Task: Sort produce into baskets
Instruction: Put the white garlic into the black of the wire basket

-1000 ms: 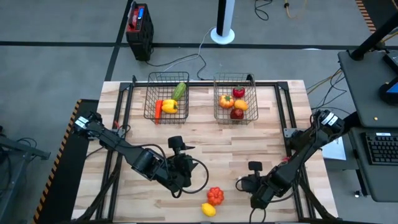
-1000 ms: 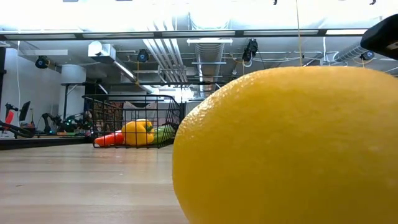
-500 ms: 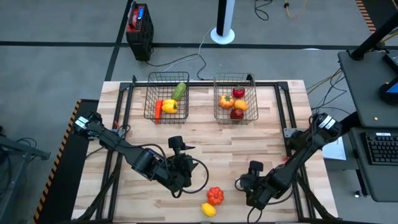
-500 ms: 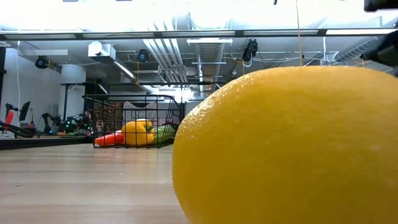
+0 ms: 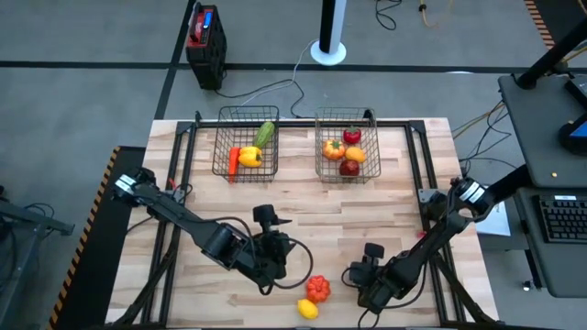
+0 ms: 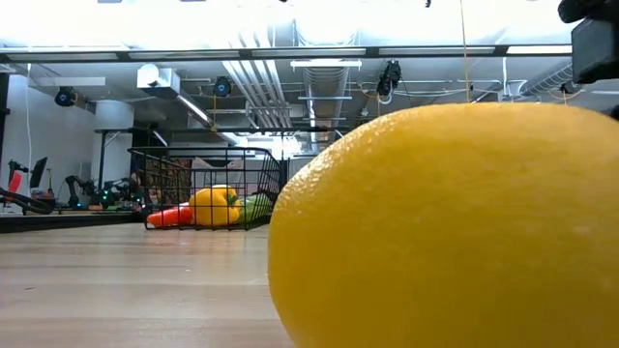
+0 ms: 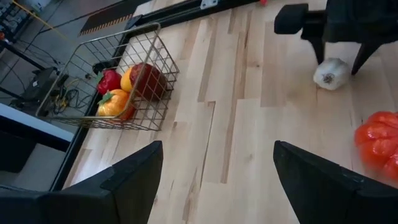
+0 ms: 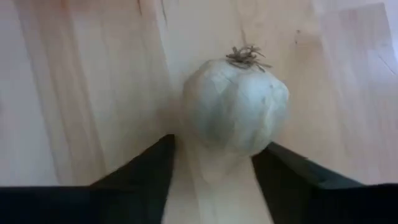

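Note:
A white garlic bulb [image 8: 235,112] lies on the wooden table between the open fingers of my right gripper [image 5: 362,286], near the front edge; the fingers stand on either side of it, and I see no touch. The garlic also shows in the left wrist view [image 7: 331,73]. My left gripper [image 5: 273,266] is open and empty just left of a red pepper [image 5: 317,288]. A lemon [image 5: 308,309] lies at the front edge and fills the low view [image 6: 445,232]. Two wire baskets [image 5: 223,147] [image 5: 371,151] stand at the far side and hold produce.
The left basket holds a yellow pepper [image 5: 250,156], a cucumber [image 5: 265,134] and a carrot [image 5: 233,161]. The right basket holds an orange-yellow pepper [image 5: 333,148], a red pepper [image 5: 352,136], an apple [image 5: 349,168] and an orange [image 5: 357,155]. Bare wood lies between baskets and grippers.
My right gripper has come down a little toward the table top. My left gripper has shifted slightly toward the near edge and the red pepper. The produce has not moved.

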